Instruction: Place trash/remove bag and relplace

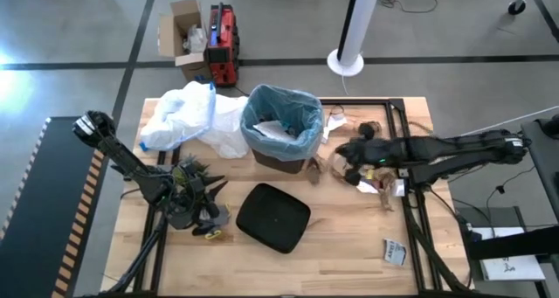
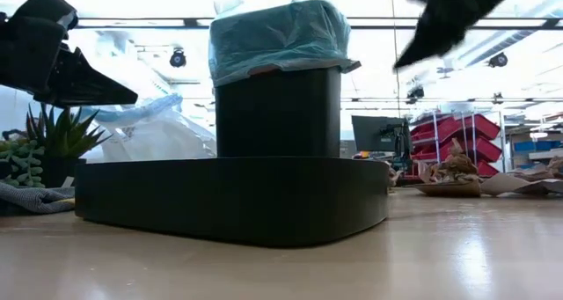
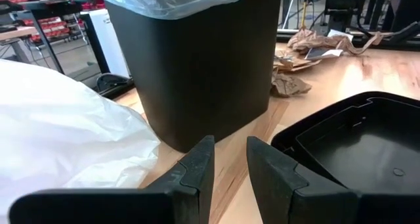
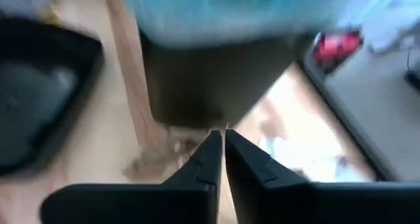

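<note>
The right hand (image 1: 348, 151) is being held shut and empty beside the bin (image 1: 281, 123), lined with the bag (image 1: 306, 114). Trash (image 1: 381, 191) is lying nearby on the surface (image 1: 349, 246); reopening before descending is being advised. The left hand (image 3: 226, 165), partly open, is waiting empty.

The bin (image 1: 281, 128) stands near the middle of the worktop (image 1: 332, 254), toward its far edge, with the bag (image 1: 301, 106) lining it and trash (image 1: 272, 129) inside. A plastic bag (image 1: 188, 114) lies to its left. The lid (image 1: 272, 217) lies in front of it. More trash (image 1: 383, 191) lies to its right, beneath my right arm.
</note>
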